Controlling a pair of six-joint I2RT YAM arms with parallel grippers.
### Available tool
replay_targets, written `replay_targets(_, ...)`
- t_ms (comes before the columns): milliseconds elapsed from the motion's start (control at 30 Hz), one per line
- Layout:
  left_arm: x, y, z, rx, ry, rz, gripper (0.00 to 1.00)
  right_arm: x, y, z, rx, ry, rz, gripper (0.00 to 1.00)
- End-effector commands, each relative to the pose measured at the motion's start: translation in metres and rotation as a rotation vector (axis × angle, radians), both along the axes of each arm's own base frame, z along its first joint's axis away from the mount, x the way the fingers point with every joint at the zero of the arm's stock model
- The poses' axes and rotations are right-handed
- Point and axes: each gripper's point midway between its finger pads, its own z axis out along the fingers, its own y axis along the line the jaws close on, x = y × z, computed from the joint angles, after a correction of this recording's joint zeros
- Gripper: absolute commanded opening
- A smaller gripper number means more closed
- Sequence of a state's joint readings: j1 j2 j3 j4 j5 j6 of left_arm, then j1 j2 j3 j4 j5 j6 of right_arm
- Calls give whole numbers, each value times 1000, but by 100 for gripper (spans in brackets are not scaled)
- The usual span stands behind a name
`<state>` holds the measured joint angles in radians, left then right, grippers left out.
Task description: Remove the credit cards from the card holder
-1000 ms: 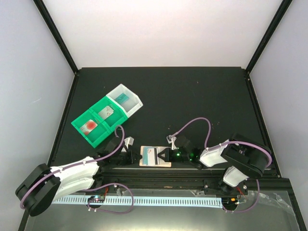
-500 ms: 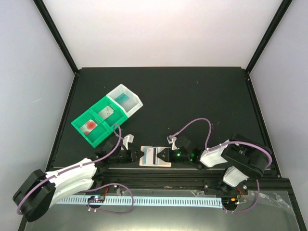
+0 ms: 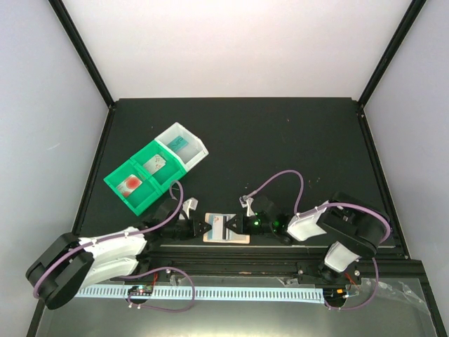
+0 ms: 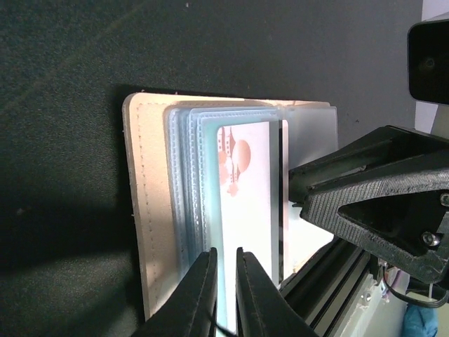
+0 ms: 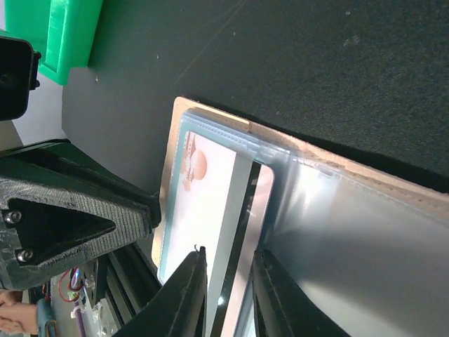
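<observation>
The card holder (image 3: 226,230) lies open on the black table by the near edge, peach rim (image 4: 147,210) around pale blue sleeves. In it is a white credit card (image 4: 245,182) with a reddish picture and a black stripe, also seen in the right wrist view (image 5: 210,203). My left gripper (image 3: 208,228) comes from the left. Its fingers are almost together, tips over the sleeve edge (image 4: 226,251). My right gripper (image 3: 240,225) comes from the right, open, its fingers either side of the card's stripe (image 5: 230,254). More credit cards lie in the bins.
A green bin (image 3: 140,179) and a white bin (image 3: 184,146) joined to it stand at the back left, holding a red-blotched card (image 3: 130,184), a pale card (image 3: 156,163) and a teal card (image 3: 179,143). The black rail (image 3: 231,247) runs just in front of the holder.
My left gripper has barely moved, still at the holder's left side. My right gripper has opened and barely moved, still over the card. The holder has stayed in place.
</observation>
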<state>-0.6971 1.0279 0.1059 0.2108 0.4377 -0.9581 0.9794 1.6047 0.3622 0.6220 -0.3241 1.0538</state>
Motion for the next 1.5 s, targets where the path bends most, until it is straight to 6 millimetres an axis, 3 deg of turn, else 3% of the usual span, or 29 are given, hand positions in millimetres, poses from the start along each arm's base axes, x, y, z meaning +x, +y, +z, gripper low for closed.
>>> replay_targets(0, 1, 4, -2, 28, -31, 8, 10, 6, 0, 1, 5, -14, -24, 17)
replay_targets(333, -2, 11, -11, 53, -24, 22, 7, 8, 7, -6, 7, 4, -19, 9)
replay_targets(533, -1, 14, -14, 70, -24, 35, 6, 10, -1, -11, -39, -11, -34, 1)
replay_targets(933, -2, 18, -20, 98, -22, 33, 5, 12, -15, -9, -95, -48, -57, 1)
replay_targets(1033, -1, 17, -19, 94, -21, 37, 5, 11, -11, -10, -71, -34, -51, 11)
replay_targets(1167, -2, 17, -19, 90, -18, 40, 5, 9, -6, -14, -61, -16, -38, 15)
replay_targets(1333, -2, 17, -19, 88, -14, 39, 4, 8, -1, -17, -40, 6, -30, 16)
replay_targets(1467, -2, 18, -20, 96, -13, 42, 4, 8, -4, -18, -46, 4, -36, 9)
